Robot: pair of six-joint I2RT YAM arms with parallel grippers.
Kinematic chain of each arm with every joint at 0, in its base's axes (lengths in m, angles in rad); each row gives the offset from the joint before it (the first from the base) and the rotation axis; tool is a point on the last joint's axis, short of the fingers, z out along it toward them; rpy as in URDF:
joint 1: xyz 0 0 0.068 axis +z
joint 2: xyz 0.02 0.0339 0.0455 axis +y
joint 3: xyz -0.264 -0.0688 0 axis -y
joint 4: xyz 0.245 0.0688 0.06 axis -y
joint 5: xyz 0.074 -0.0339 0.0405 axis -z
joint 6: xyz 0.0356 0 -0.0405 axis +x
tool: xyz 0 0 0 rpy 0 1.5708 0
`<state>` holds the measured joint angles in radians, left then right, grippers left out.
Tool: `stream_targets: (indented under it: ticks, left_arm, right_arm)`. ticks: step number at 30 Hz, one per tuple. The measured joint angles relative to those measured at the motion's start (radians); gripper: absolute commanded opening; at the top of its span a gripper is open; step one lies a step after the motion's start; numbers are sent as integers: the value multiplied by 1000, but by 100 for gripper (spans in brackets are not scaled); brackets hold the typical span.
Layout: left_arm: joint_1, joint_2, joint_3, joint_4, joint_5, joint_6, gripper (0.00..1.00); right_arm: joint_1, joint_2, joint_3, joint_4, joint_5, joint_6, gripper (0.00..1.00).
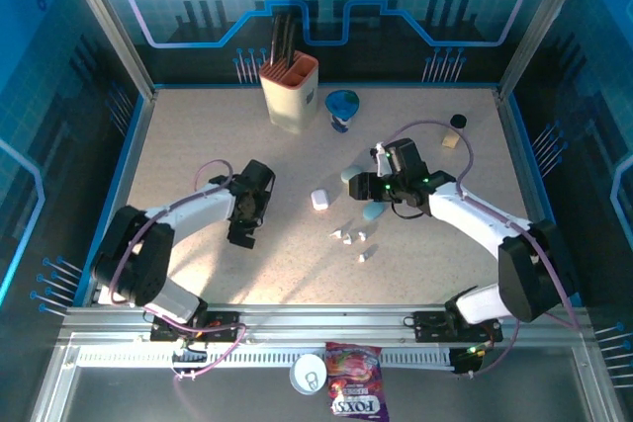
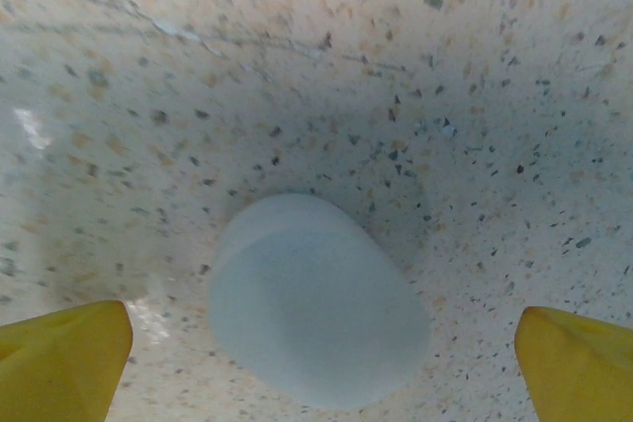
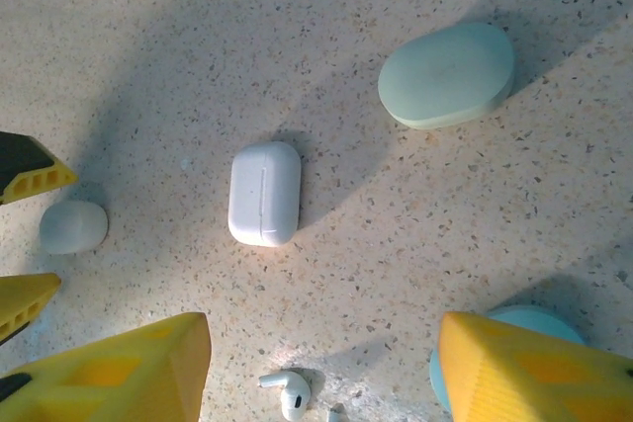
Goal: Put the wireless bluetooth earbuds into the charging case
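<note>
Earbud [image 3: 288,393] lies loose on the table, well below right gripper [image 3: 321,328] fingers, which are spread and touch nothing. White case [image 3: 264,193] sits ahead of them with free tabletop [image 3: 148,56] around it. Teal case [image 3: 447,74] lies beyond. Left gripper [image 2: 323,313] is spread wide, straddling pale case [image 2: 316,303], with gaps on both sides.

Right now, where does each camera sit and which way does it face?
Top external: above and behind the bases, looking down on the speckled table; left arm and right arm show.
Left wrist: on the left gripper, facing down at a pale pebble-shaped case; its yellow fingertips show.
Right wrist: on the right gripper, looking down at a white rectangular case; its yellow fingertips show.
Shared: the right wrist view also catches that pebble-shaped case.
</note>
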<state>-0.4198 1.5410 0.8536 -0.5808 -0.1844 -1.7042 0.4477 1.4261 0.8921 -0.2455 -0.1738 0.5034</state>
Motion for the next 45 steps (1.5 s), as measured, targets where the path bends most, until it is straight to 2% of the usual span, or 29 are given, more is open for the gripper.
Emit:
stream_targets:
  ticks: [7, 16, 24, 28, 32, 34, 41, 43, 45]
  left_arm:
    - [29, 89, 47, -24, 60, -55, 82]
    - [39, 116, 71, -100, 78, -76, 52]
    - [40, 145, 109, -121, 72, 32, 33]
    - [41, 132, 97, -82, 59, 117, 33]
    - [41, 66, 62, -33, 50, 270, 38]
    - [41, 24, 48, 5, 52, 388, 47]
    - [17, -38, 54, 124, 133, 841, 41]
    - [-5, -38, 70, 143, 169, 970, 34]
    - [-32, -38, 90, 176, 232, 1108, 32]
  right_arm:
    - [-26, 37, 0, 3, -36, -8, 63]
    - [-53, 70, 0, 31, -74, -8, 63]
    - [-56, 79, 0, 39, -97, -7, 63]
    - [-56, 79, 0, 47, -100, -7, 63]
    - [-56, 79, 0, 53, -101, -6, 63]
    - [-56, 79, 0, 53, -104, -6, 63]
    - [-63, 79, 0, 54, -129, -1, 63]
    - [-68, 78, 0, 55, -142, 5, 62]
    - [-73, 75, 0, 56, -154, 12, 62]
